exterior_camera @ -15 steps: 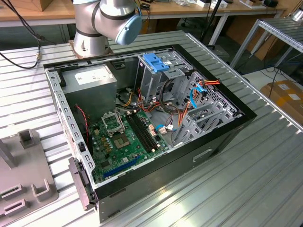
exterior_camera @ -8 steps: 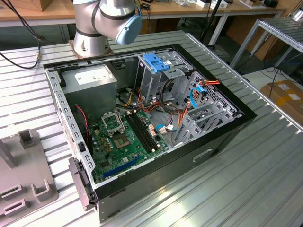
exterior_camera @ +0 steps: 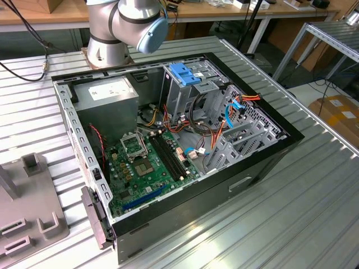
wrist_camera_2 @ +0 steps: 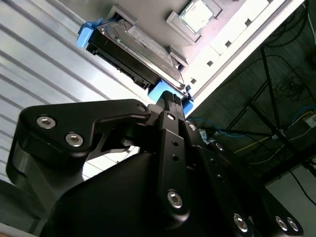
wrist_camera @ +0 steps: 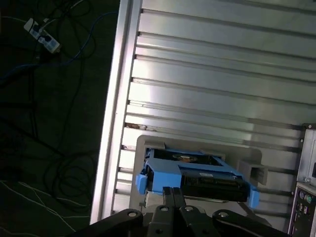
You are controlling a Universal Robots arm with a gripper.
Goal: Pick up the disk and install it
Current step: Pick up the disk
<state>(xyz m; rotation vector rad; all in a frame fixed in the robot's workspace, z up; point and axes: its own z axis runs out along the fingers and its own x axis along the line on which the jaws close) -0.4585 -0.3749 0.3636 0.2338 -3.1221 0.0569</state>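
Observation:
The disk (wrist_camera: 207,180) is a flat black drive edged by a blue bracket, resting in a grey holder (wrist_camera: 148,144) on the ribbed metal table. The second wrist view shows the disk (wrist_camera_2: 140,49) from the side, with its blue bracket ends showing. My gripper (wrist_camera: 172,191) is in the air above the disk's near edge, its two fingers pressed together with nothing seen between them. The black finger tip (wrist_camera_2: 171,98) shows in front of the bracket's blue corner in the second wrist view.
In the exterior view an open computer case (exterior_camera: 269,162) lies on the table with a green motherboard (exterior_camera: 146,162), a grey power-supply box (exterior_camera: 106,95) and a metal drive cage with a blue handle (exterior_camera: 185,73). The arm's base (exterior_camera: 106,45) stands behind it. The table edge (wrist_camera: 116,98) runs beside the holder.

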